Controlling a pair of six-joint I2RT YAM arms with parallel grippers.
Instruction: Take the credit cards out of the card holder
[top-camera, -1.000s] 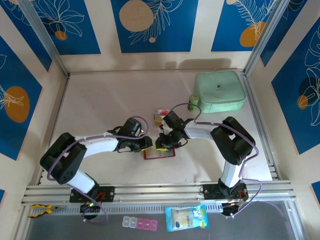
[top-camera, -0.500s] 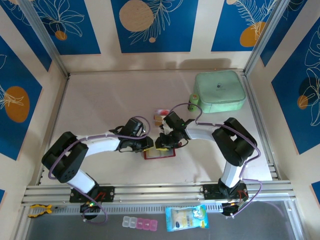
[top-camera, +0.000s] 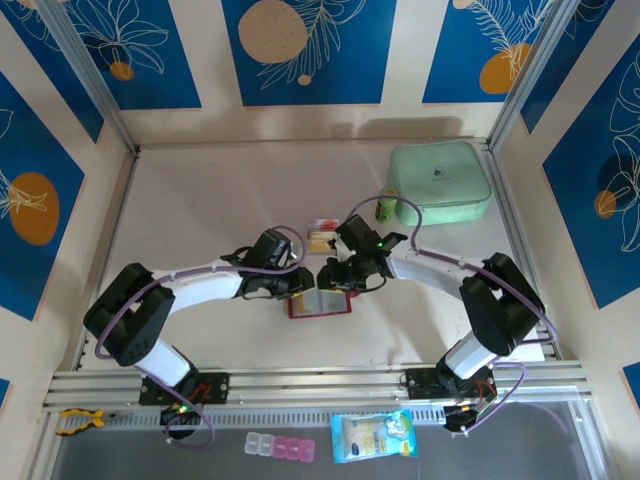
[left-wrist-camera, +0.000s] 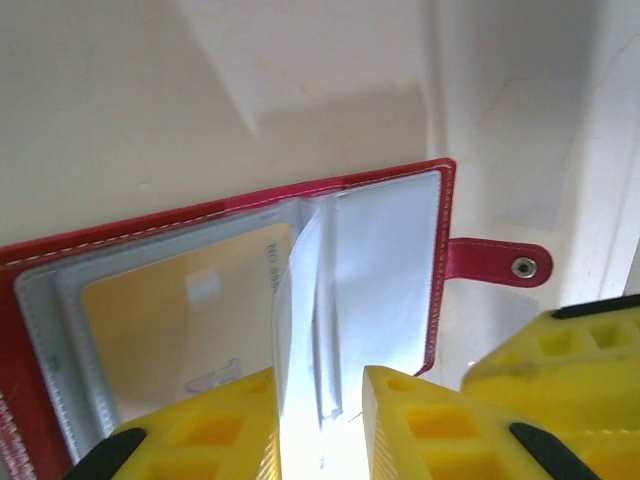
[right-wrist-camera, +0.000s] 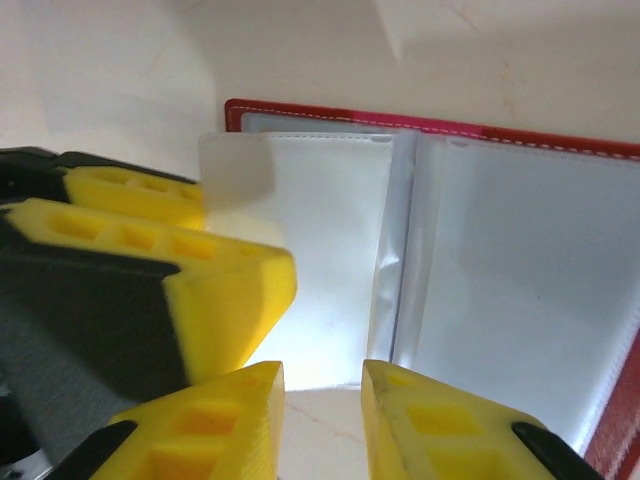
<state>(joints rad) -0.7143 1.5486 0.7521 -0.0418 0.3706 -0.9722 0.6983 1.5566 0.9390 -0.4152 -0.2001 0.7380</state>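
Card holder (top-camera: 322, 305) lies open and flat on the counter (top-camera: 200, 220), near centre and a bit toward the arm bases, red cover down, clear sleeves up. Snap tab (left-wrist-camera: 500, 265) sticks out flat from its edge onto the counter. One orange-yellow card (left-wrist-camera: 180, 310) sits inside a sleeve on one half; the sleeves on the other half look pale, contents can't be made out. One clear sleeve leaf (left-wrist-camera: 305, 300) stands up from the fold.

Left pincer (left-wrist-camera: 322, 400) is at the holder's edge with a narrow gap, and the raised leaf runs into that gap. Can't tell if it's actually pinched. Right pincer (right-wrist-camera: 322, 390) comes in from the opposite side, just beside the left one. It is also narrow, its fingers apart, with a sleeve's edge only just at the mouth and bare counter showing between the tips, nothing clamped.

Loose credit cards (top-camera: 321, 232), red-and-white and orange, lie on the counter just beyond the holder, apart from it. Mint-green case (top-camera: 440, 183) sits well apart at the far right.
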